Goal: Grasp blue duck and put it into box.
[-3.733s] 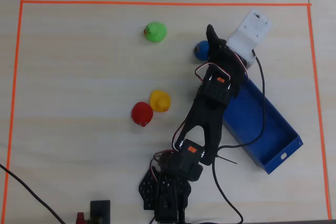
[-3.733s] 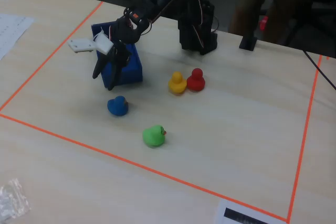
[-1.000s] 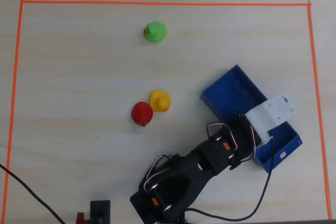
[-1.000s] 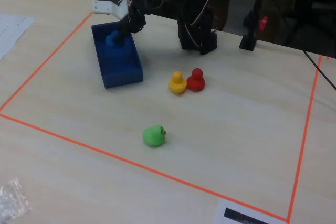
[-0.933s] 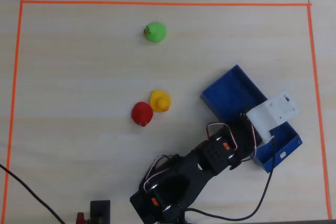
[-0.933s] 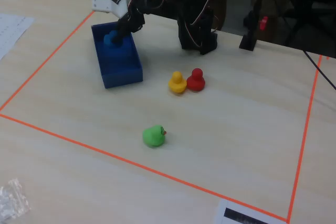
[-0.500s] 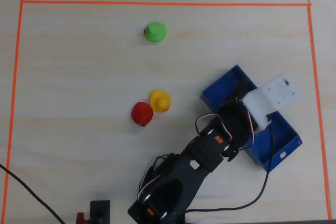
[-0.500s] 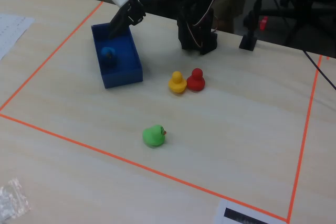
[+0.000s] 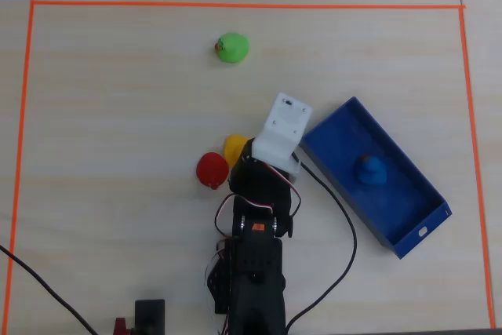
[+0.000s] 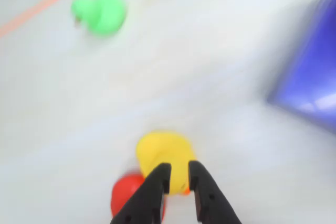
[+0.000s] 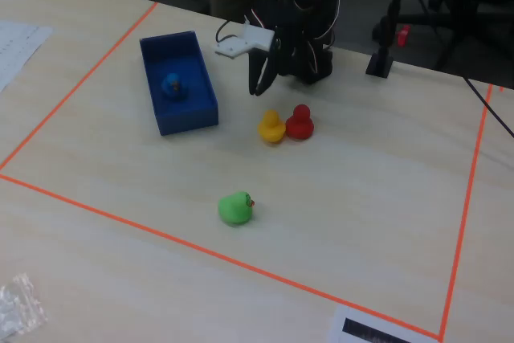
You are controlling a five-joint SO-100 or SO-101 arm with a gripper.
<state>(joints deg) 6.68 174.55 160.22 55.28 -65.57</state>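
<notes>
The blue duck (image 9: 369, 170) sits inside the blue box (image 9: 408, 242), also in the fixed view (image 11: 172, 85) inside the box (image 11: 189, 118). In the wrist view only a blurred corner of the box (image 10: 315, 77) shows at the right, and the blue duck is out of view. My gripper (image 10: 179, 170) hangs above the table to the left of the box in the overhead view, over the yellow duck (image 10: 163, 153). Its jaws stand a narrow gap apart with nothing between them. In the fixed view the gripper (image 11: 263, 86) is raised, right of the box.
A yellow duck (image 9: 233, 147) and a red duck (image 9: 211, 170) sit side by side just under the arm. A green duck (image 9: 232, 47) lies farther out. Orange tape (image 9: 235, 5) borders the work area. A cable (image 9: 345, 225) runs between the arm and the box.
</notes>
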